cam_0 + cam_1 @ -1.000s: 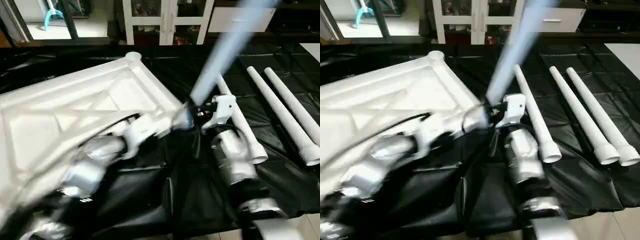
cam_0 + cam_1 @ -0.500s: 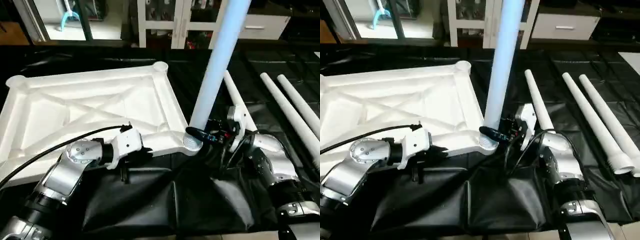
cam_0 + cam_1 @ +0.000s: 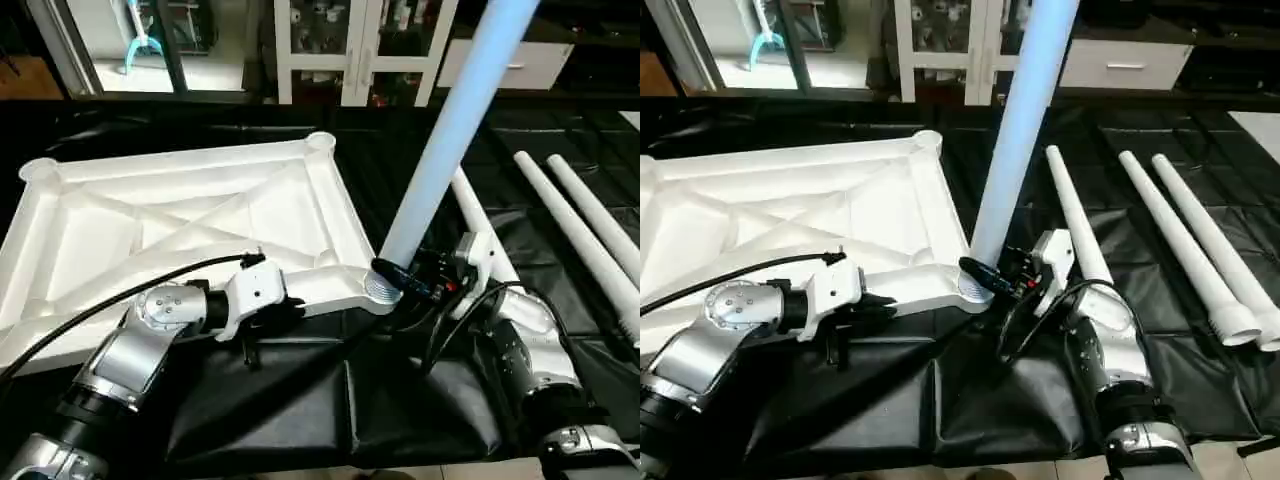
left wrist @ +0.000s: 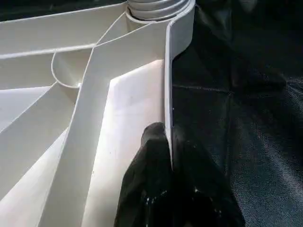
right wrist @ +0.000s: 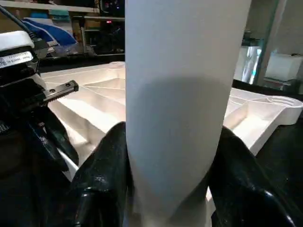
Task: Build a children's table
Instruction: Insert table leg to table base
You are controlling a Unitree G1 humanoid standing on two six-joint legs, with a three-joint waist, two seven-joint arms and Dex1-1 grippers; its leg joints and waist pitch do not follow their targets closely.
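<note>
The white table top (image 3: pixel 180 215) lies upside down on the black sheet, its diagonal ribs facing up. My left gripper (image 3: pixel 290 303) is at its near edge; in the left wrist view the black fingers (image 4: pixel 151 156) are shut on the thin rim (image 4: pixel 168 85). One white leg (image 3: pixel 450 130) stands in the near right corner socket (image 3: pixel 378 290), leaning to the right. My right gripper (image 3: pixel 398 275) is shut around the leg just above the socket, and its fingers (image 5: pixel 106 179) press both sides of the tube (image 5: pixel 184 94).
Three more white legs (image 3: pixel 1075 225) (image 3: pixel 1175 245) (image 3: pixel 1215 250) lie side by side on the black sheet (image 3: pixel 300 400) to the right. A white glass-door cabinet (image 3: pixel 350 50) stands at the back. A black cable (image 3: pixel 100 305) runs along my left arm.
The head camera has swung and steadied after the blur. The held leg came to stand in the corner socket and now leans further right. Both grips are unchanged.
</note>
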